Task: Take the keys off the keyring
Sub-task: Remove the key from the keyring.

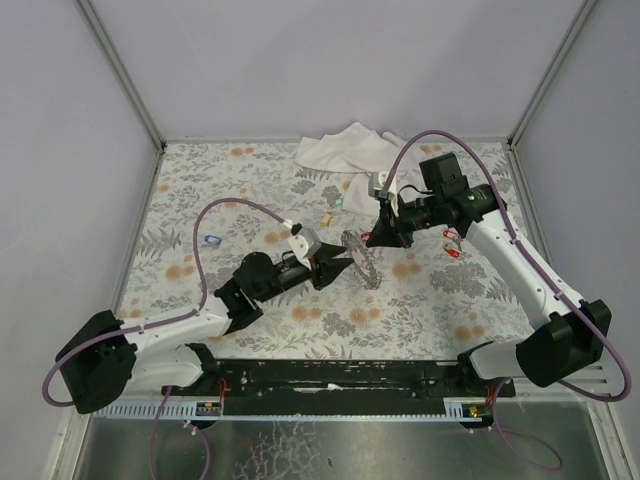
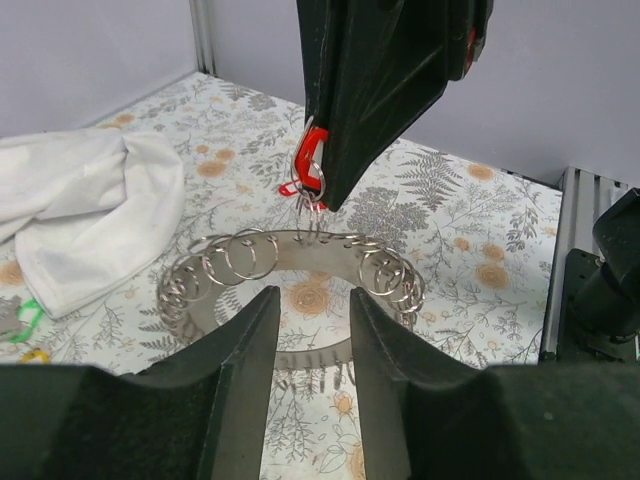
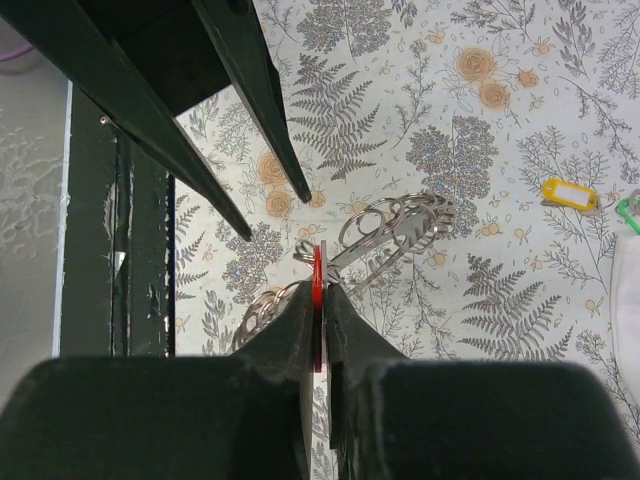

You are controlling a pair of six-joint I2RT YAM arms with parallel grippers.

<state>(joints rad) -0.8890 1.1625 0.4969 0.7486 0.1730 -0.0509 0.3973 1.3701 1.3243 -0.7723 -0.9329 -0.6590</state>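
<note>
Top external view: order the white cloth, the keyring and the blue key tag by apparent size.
1. White cloth, clearly largest.
2. Keyring, mid-scene, possibly raised toward the camera; still clearly second.
3. Blue key tag, far left, smallest.

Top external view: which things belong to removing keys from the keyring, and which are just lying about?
Job in hand: keyring; red key pinched by right gripper; left gripper, open; loose blue key; loose yellow key.
Lying about: white cloth.
</note>
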